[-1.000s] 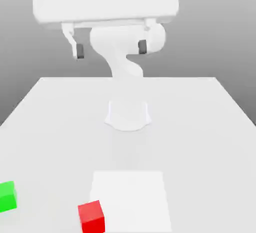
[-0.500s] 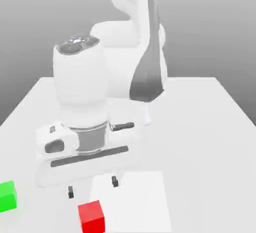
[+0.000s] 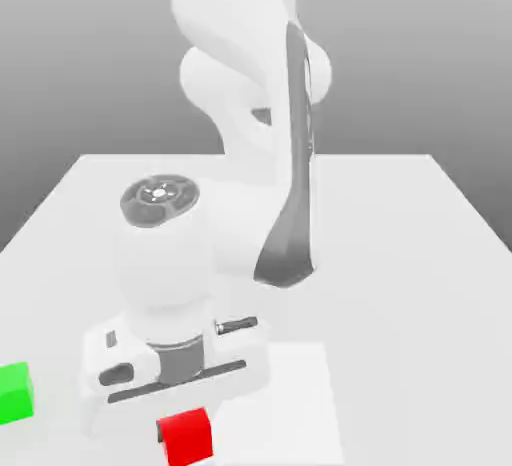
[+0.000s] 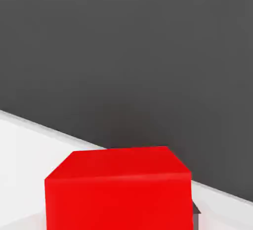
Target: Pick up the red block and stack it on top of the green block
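The red block [image 3: 186, 437] sits on the white table near the front edge, beside a flat white square patch. My gripper [image 3: 182, 412] has come down right over it, and the white hand body hides the block's far side. In the hand view the red block [image 4: 117, 189] looms very close and large. The green block [image 3: 14, 392] rests on the table at the exterior view's left edge, well apart from the hand and the red block.
The flat white square patch [image 3: 295, 399] lies on the table [image 3: 400, 254] just to the exterior view's right of the red block. The arm's base and links stand behind the hand at the table's middle.
The hand has dropped from high above the table to just over the red block, moving toward the front edge. The red block has shifted slightly; the green block has not moved.
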You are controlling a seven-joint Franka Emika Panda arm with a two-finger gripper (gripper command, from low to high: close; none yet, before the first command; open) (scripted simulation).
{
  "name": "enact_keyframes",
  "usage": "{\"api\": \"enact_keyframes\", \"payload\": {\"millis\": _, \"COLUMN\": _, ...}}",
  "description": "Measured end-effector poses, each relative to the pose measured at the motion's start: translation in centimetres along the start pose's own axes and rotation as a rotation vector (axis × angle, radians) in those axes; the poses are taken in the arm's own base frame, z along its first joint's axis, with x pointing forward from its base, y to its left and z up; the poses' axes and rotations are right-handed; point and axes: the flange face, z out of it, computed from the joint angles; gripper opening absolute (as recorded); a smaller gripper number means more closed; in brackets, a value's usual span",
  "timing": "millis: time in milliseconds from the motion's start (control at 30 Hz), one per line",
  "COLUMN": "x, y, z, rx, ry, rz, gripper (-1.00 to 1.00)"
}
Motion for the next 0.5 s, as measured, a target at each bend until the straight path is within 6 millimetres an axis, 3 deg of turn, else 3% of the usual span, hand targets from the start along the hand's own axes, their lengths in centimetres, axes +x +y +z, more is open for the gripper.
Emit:
{"api": "enact_keyframes", "payload": {"millis": 33, "x": 0.3, "y": 1.0, "z": -1.0, "rx": 0.000, "ry": -0.001, "rz": 0.023, "gripper": -1.00}}
{"api": "enact_keyframes", "payload": {"millis": 133, "x": 2.2, "y": 8.4, "z": -2.5, "rx": -0.002, "ry": -0.002, "rz": 0.180, "gripper": -1.00}}
{"api": "enact_keyframes", "payload": {"millis": 267, "x": 2.8, "y": 19.2, "z": -3.9, "rx": 0.000, "ry": -0.002, "rz": 0.400, "gripper": -1.00}}
{"api": "enact_keyframes", "payload": {"millis": 300, "x": 2.9, "y": 21.9, "z": -3.3, "rx": 0.001, "ry": 0.000, "rz": 0.452, "gripper": -1.00}}
{"api": "enact_keyframes", "payload": {"millis": 333, "x": 2.8, "y": 23.2, "z": -2.3, "rx": 0.001, "ry": 0.000, "rz": 0.479, "gripper": -1.00}}
{"api": "enact_keyframes", "payload": {"millis": 400, "x": 2.7, "y": 24.2, "z": 0.4, "rx": 0.001, "ry": 0.000, "rz": 0.500, "gripper": -1.00}}
{"api": "enact_keyframes", "payload": {"millis": 433, "x": 2.6, "y": 24.4, "z": 1.1, "rx": 0.001, "ry": -0.001, "rz": 0.504, "gripper": 1.00}}
{"api": "enact_keyframes", "payload": {"millis": 500, "x": 2.6, "y": 24.4, "z": 1.1, "rx": 0.001, "ry": -0.001, "rz": 0.504, "gripper": 1.00}}
